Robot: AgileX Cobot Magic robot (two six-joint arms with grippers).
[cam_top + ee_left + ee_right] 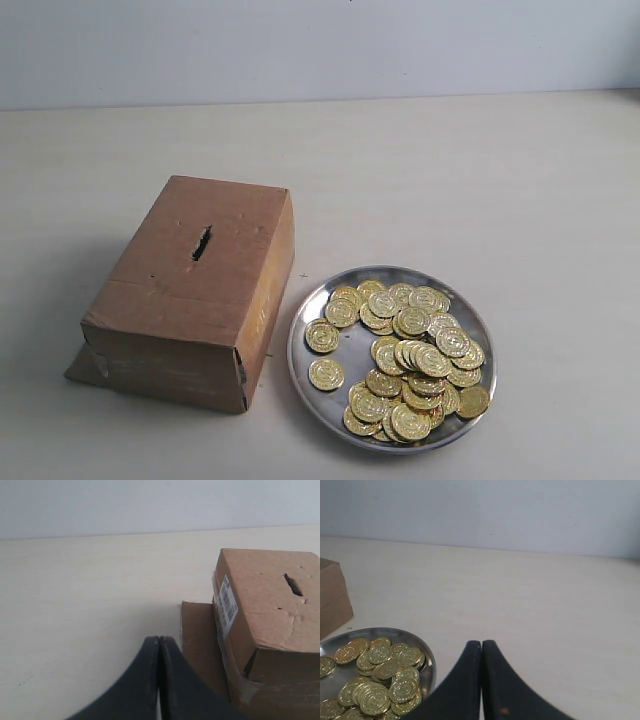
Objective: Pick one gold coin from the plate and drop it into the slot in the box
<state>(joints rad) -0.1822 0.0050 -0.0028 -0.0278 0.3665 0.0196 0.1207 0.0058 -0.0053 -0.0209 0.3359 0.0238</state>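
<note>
A single gold coin (pixel 326 374) was seen lying flat and face up on the plate (pixel 352 347), on the side nearest the box (pixel 190 290) and clear of the main heap of coins (pixel 420 365). It was judged the easiest pick, since no neighbour was overlapped by it. A 2nd loose coin (pixel 321 336) was found just beyond it. The heap was piled toward the plate's other side, with coins overlapped and tilted on one another.

The plate was set just beside the box, apparently so that the carry would be short. The box slot (pixel 201 243) was cut in the box's top face and opened upward. Its long axis was seen to run from the near edge of the top toward the far edge, slightly slanted in the exterior view. A coin would therefore need to be stood on edge and turned in line with that axis.

A flat cardboard piece (pixel 197 645) was noted under the box. Both stood on the pale table (pixel 500 180).

The left gripper (pixel 159 640) was held near the box with its jaws pressed together and nothing between them. The right gripper (pixel 481 644) was held beside the plate, likewise closed and empty.
</note>
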